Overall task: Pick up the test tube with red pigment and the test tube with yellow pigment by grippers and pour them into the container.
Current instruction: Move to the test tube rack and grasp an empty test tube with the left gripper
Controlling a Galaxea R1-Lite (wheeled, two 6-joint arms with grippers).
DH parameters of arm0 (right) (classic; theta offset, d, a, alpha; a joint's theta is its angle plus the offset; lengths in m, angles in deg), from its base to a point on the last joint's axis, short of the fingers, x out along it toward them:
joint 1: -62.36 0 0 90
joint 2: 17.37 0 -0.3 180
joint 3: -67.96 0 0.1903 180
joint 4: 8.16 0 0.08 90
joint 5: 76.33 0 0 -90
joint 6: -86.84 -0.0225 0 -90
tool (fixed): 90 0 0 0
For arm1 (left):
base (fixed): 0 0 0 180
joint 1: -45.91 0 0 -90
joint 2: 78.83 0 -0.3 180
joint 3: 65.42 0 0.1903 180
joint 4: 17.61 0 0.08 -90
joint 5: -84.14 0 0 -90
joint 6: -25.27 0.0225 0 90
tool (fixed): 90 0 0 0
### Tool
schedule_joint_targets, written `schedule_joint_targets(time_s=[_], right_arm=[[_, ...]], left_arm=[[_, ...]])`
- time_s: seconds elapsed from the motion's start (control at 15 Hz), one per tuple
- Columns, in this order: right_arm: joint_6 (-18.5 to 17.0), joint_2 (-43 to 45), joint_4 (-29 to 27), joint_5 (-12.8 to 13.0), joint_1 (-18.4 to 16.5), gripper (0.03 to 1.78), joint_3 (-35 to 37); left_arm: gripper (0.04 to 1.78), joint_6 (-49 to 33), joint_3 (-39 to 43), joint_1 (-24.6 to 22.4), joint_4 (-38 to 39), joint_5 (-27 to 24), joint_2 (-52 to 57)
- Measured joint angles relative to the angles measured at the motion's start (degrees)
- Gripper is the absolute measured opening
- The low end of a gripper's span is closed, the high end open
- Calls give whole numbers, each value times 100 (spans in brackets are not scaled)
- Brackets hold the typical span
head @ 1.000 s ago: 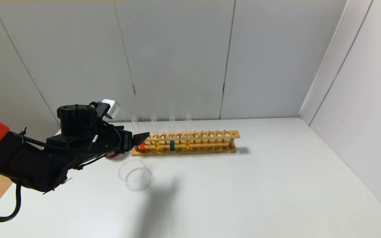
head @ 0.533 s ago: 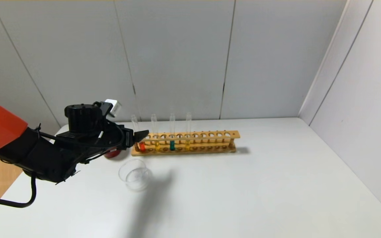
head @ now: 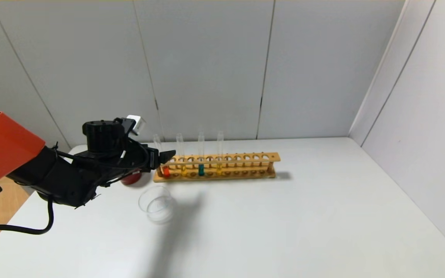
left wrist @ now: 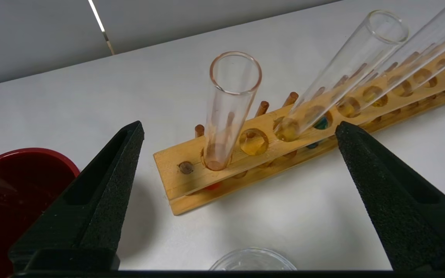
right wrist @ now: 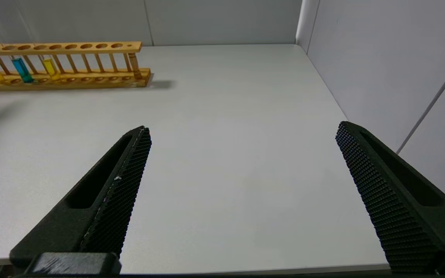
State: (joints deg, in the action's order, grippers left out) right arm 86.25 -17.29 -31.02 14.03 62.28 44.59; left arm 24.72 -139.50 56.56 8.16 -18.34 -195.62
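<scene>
The test tube with red pigment (head: 165,171) (left wrist: 230,108) stands in the end hole of a wooden rack (head: 245,158) at the back of the table. My left gripper (head: 165,157) (left wrist: 240,123) hovers open at that end of the rack, its jaws wide on either side of the tube's upper part and clear of it. Two tubes with yellow liquid stand further along, one (head: 184,170) beside the red tube and one (head: 219,168) past a green tube (head: 201,170); which is the deeper yellow I cannot tell. The clear glass container (head: 158,203) (left wrist: 252,262) sits in front of the rack. My right gripper (right wrist: 243,126) is open over bare table, out of the head view.
A dark red cup (head: 131,178) (left wrist: 21,185) stands just left of the rack, under my left arm. White walls close the table at the back and the right. The table's left edge (head: 14,224) drops to a wooden floor.
My left arm has pushed forward toward the rack, its wrist drawing closer to the red tube. The jaws stayed wide open. Tubes, rack and dish have not moved.
</scene>
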Motion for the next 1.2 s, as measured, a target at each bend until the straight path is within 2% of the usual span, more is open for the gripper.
schedule_joint_targets(time_s=[0.53, 0.67, 0.87, 1.2], right_arm=[[-2, 0, 0, 0, 0, 175, 0], [0, 0, 0, 0, 0, 175, 0], [-2, 0, 0, -2, 0, 175, 0], [0, 0, 0, -2, 0, 175, 0]], left_arm=[[174, -11, -312, 6, -2, 15, -304], [167, -5, -380, 34, -6, 15, -363], [137, -5, -419, 50, -2, 15, -433], [49, -11, -408, 59, 22, 20, -461]])
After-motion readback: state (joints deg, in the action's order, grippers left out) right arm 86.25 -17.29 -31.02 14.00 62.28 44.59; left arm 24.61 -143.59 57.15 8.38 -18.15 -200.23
